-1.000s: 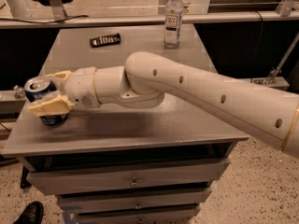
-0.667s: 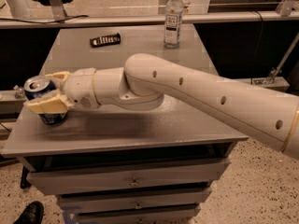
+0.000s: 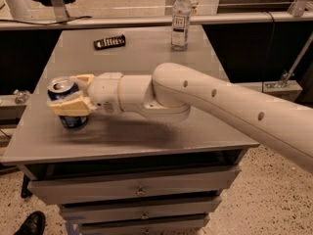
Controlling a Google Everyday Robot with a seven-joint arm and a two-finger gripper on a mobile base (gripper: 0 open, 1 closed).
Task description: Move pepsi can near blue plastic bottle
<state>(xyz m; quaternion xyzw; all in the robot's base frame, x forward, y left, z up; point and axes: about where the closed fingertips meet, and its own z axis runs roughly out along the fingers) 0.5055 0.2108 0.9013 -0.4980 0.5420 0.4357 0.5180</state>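
The pepsi can, dark blue with a silver top, stands at the left front of the grey table. My gripper reaches in from the right and its tan fingers sit on either side of the can, closed around it. The blue plastic bottle, clear with a white cap and white label, stands upright at the far edge of the table, well away from the can.
A dark flat snack bar or remote-like object lies at the back left of the table. Drawers are under the tabletop. A shoe shows on the floor at lower left.
The gripper and can have shifted slightly to the right on the table; the bottle has not moved.
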